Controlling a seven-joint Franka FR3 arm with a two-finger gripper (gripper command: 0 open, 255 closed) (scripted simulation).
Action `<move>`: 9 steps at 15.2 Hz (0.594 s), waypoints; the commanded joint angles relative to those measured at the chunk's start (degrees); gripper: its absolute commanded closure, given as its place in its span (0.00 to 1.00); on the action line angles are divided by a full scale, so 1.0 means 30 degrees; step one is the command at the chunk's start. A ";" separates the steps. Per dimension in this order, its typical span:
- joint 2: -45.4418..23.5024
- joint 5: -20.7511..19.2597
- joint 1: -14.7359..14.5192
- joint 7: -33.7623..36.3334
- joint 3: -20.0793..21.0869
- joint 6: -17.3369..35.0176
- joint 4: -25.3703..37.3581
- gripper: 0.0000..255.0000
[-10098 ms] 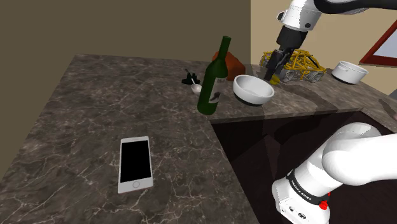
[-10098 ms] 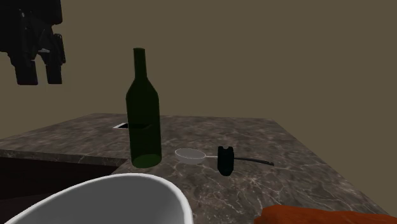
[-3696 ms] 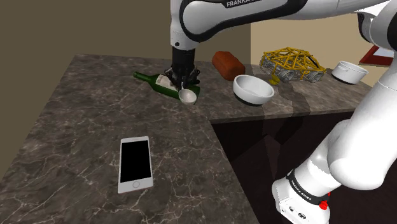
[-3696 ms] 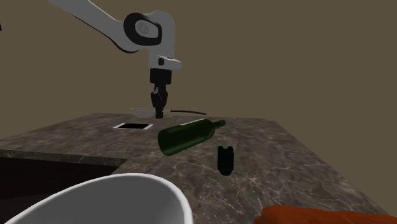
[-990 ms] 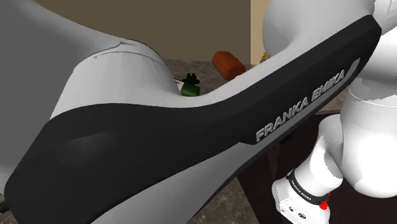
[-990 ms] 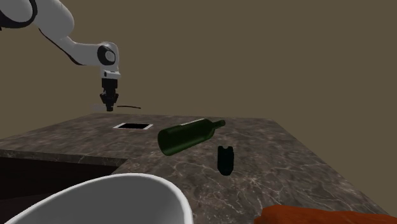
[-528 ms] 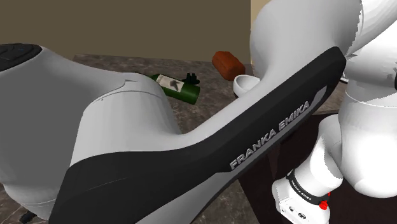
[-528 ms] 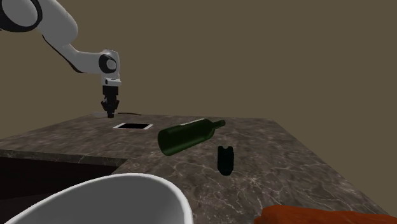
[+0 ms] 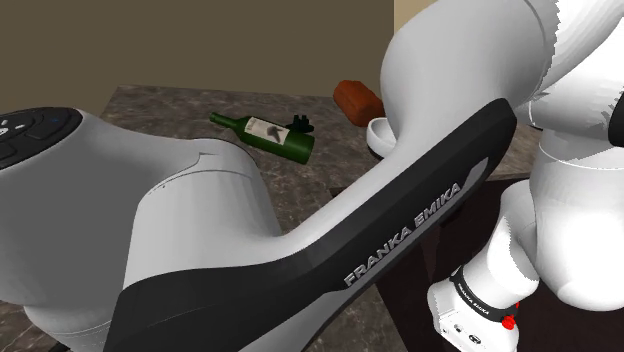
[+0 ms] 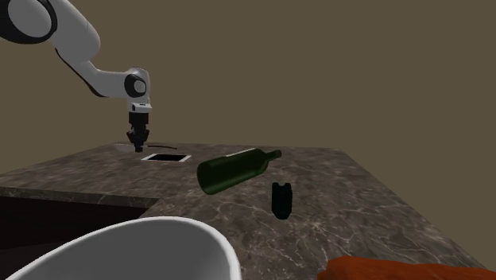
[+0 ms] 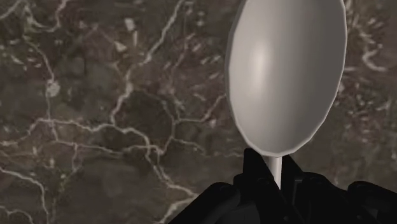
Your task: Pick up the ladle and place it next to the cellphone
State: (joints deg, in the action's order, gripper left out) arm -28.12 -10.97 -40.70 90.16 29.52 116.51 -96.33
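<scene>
Dark marbled counter [image 11: 95, 95] lay under your gripper [image 11: 275, 168], whose fingers were clamped on the ladle [image 11: 286, 76] at its neck, pale scoop held out over the stone. Second exterior view placed that gripper just beside the cellphone [image 10: 167, 157]; a green bottle [image 10: 234, 169] lying on its side and a white bowl [image 10: 119, 254] sat well apart. Shoulder view was largely blocked by your arm [image 9: 300, 250], though the bottle showed beyond it.

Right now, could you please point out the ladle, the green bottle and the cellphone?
ladle [image 11: 286, 76]: wrist view, middle of its pale bowl.
green bottle [image 10: 229, 170]: second exterior view, on its lying body.
cellphone [image 10: 167, 157]: second exterior view, on its dark screen.
</scene>
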 commanded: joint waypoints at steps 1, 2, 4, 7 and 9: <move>-0.0005 -0.0003 -0.0002 0.0002 -0.0001 0.0008 0.0001 1.00; -0.0005 -0.0003 -0.0002 0.0002 -0.0001 0.0008 0.0001 1.00; -0.0005 -0.0003 -0.0002 0.0002 -0.0001 0.0008 0.0000 0.00; -0.0005 -0.0003 -0.0002 0.0002 -0.0001 0.0008 0.0000 0.00; -0.0005 -0.0003 -0.0002 0.0002 -0.0001 0.0008 0.0000 0.00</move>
State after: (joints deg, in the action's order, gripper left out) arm -28.14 -10.98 -40.71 90.16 29.51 116.53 -96.33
